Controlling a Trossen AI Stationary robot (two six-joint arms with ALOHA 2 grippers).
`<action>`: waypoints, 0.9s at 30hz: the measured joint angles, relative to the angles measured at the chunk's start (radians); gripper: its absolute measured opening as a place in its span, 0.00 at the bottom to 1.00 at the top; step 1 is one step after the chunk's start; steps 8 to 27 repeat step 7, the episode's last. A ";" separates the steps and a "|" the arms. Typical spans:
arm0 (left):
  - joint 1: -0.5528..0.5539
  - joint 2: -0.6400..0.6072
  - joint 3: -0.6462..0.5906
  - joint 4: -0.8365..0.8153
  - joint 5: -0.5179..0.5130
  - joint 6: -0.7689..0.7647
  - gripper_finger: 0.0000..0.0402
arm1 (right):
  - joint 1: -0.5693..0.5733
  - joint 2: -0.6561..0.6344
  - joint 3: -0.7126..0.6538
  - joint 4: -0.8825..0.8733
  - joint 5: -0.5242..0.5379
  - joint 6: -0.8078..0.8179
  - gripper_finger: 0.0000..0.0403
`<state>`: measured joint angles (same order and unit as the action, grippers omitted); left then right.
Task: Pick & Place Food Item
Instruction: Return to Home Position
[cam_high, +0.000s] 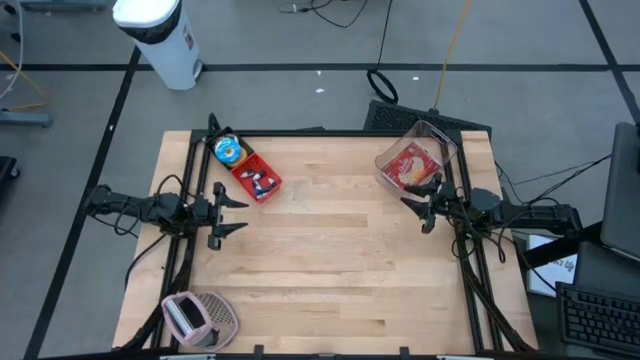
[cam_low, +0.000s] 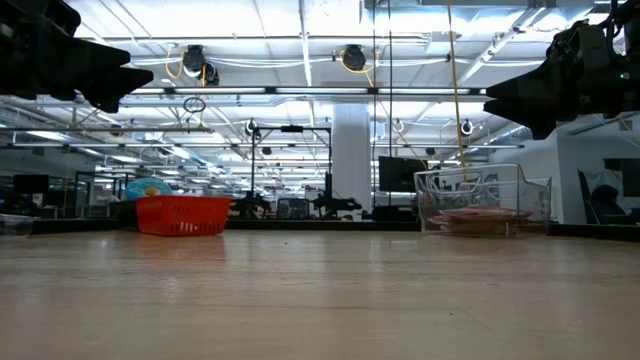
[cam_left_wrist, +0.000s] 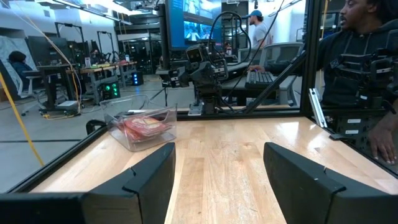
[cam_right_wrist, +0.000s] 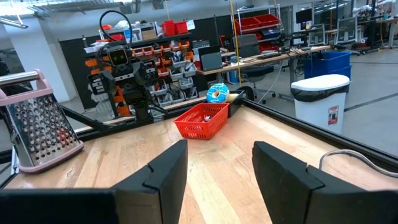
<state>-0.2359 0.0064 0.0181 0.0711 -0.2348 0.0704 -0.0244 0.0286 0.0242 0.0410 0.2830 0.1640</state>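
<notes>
Table (cam_high: 340, 250), red bin (cam_high: 257, 180) contents indistinct, left gripper (cam_high: 240, 214), right gripper (cam_high: 418, 205) spread

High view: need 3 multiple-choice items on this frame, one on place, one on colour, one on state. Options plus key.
1. Where does the red bin stand?
A. On the left arm's side of the table
B. At the table's middle
C. On the right arm's side
2. What colour is the grater's frame?
A. Green
B. Pink
C. Yellow
3. How is the left gripper?
A. Shut on the red bin
B. Shut on the grater
C. Open, holding nothing

Key: 1 A, the bin sits close to the left gripper and far from the right gripper. 2 B, its handle and rim show pink. 3 C, its fingers stand apart over bare wood.
</notes>
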 joint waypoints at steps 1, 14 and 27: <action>0.000 0.000 0.000 0.000 0.000 0.000 0.61 | 0.000 0.000 0.000 0.000 0.000 0.000 0.42; 0.000 0.000 0.000 0.000 0.000 0.000 0.61 | 0.000 0.000 0.000 0.000 0.000 0.000 0.42; 0.000 0.000 0.000 0.000 0.000 0.000 0.61 | 0.000 0.000 0.000 0.000 0.000 0.000 0.42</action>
